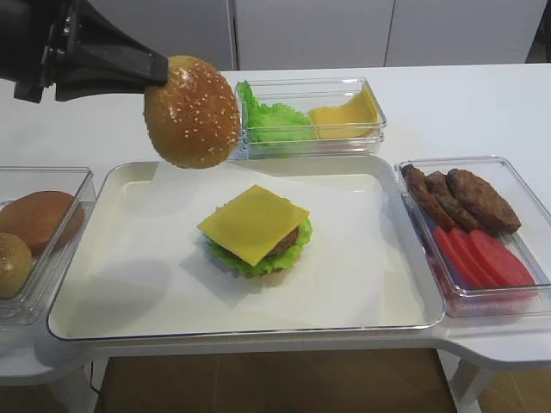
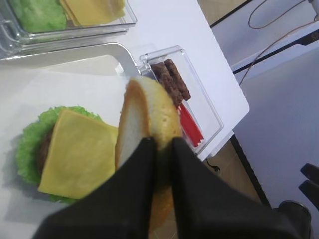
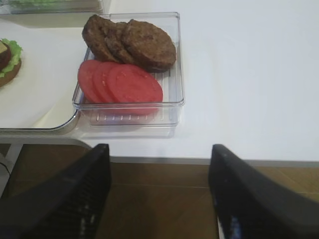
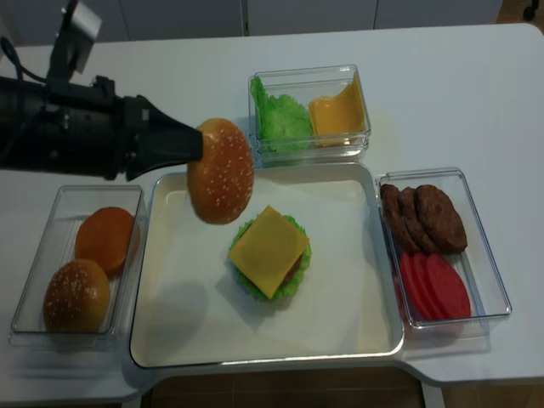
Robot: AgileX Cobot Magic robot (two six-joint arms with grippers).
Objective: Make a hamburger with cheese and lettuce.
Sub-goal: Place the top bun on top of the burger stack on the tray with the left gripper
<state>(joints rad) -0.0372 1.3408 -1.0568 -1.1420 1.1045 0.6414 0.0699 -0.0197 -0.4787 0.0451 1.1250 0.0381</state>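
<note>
Capping step of the hamburger assembly. The left gripper (image 1: pixel 159 69) is clamped on the rim of the sesame-seeded top bun (image 1: pixel 192 112), holding it on edge in the air above the tray's (image 1: pixel 112 301) far-left corner, apart from everything below. The unfinished hamburger (image 1: pixel 256 232) sits near the tray's centre: the lettuce (image 1: pixel 250 261) frills out beneath a brown patty (image 1: pixel 288 239), and the cheese (image 1: pixel 253 223) lies on top, corners jutting out. The right gripper (image 3: pixel 159 199) hangs with jaws apart and empty off the table's near edge, just short of the bin of patties and tomato slices (image 3: pixel 130 64). By judgement, the next move calls for carrying the bun rightward over the cheese, turning it dome-up, lowering it squarely, then releasing; a tilted release could slide the cheese.
</note>
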